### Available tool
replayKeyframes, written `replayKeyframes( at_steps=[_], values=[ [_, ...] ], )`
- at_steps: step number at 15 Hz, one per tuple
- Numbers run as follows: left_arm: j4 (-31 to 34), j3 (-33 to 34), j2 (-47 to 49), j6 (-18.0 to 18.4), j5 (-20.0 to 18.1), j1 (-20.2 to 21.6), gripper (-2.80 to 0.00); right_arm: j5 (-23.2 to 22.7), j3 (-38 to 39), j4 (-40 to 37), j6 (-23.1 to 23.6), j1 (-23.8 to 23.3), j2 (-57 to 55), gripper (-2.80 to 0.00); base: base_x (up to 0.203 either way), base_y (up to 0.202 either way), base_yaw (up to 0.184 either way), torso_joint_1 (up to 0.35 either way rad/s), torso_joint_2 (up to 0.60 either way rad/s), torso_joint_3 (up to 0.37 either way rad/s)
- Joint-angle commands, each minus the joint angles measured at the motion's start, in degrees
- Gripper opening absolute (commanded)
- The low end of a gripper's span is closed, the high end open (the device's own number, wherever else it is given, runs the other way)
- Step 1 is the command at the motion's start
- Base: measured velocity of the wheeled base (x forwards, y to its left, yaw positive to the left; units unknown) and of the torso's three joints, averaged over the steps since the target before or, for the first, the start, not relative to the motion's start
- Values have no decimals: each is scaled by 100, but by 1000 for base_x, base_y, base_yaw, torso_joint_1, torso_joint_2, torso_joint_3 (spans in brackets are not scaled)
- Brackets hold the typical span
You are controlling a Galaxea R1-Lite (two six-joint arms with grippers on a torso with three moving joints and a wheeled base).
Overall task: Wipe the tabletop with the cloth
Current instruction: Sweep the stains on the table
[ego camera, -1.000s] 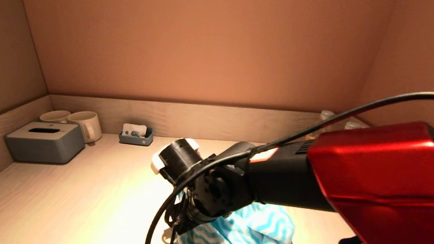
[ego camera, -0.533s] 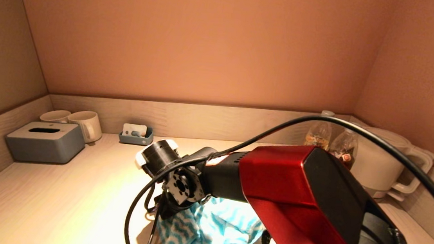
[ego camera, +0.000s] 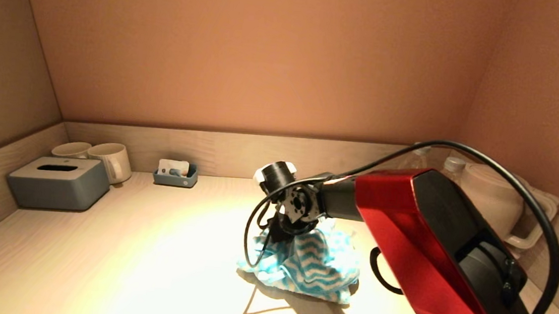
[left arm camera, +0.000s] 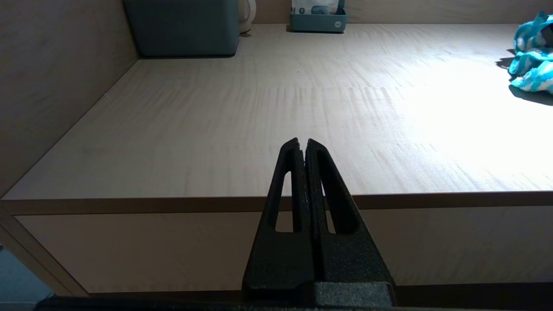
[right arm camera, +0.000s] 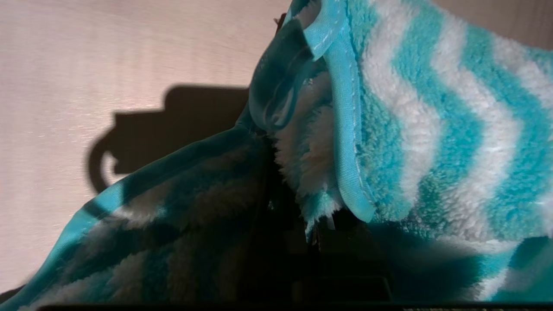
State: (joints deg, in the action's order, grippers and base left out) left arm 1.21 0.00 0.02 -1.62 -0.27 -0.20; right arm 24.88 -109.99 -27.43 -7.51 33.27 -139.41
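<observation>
Gripping: the right gripper is clamped on the cloth, its fingers buried in the bunched fabric, which fills the right wrist view.
Cloth: turquoise and white zigzag fleece with a stitched turquoise hem, pulled up into a peak under the gripper and spreading onto the table around it; it lies right of the table's middle, nearer the back than the front.
Right arm: the red arm reaches in from the near right, a black cable looping over it.
Left gripper: the left gripper is pressed closed with nothing between its fingers, held off the table's front edge, well apart from the cloth.
Back left: a grey tissue box near the left wall, two white mugs just behind it, and a small blue tray at the back wall.
Back right: a white kettle with bottles beside it.
</observation>
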Motion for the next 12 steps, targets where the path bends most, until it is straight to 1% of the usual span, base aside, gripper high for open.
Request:
replayKeyframes(
  at_steps=[1, 4, 7, 9, 12],
  values=[
    [2, 0, -2, -5, 0, 2, -280, 31, 126, -16, -5, -292, 230, -280, 0, 0, 0, 0, 0, 0],
    [2, 0, -2, -5, 0, 2, -280, 38, 855, -15, -13, -555, 885, -280, 0, 0, 0, 0, 0, 0],
    [2, 0, -2, -5, 0, 2, -280, 19, 2143, 4, -19, -575, 1816, -280, 0, 0, 0, 0, 0, 0],
    [2, 0, -2, -5, 0, 2, -280, -25, 3014, 22, -25, -364, 2495, -280, 0, 0, 0, 0, 0, 0],
    [2, 0, -2, -5, 0, 2, -280, -101, 3951, 28, -21, 98, 3522, -280, 0, 0, 0, 0, 0, 0]
  ],
)
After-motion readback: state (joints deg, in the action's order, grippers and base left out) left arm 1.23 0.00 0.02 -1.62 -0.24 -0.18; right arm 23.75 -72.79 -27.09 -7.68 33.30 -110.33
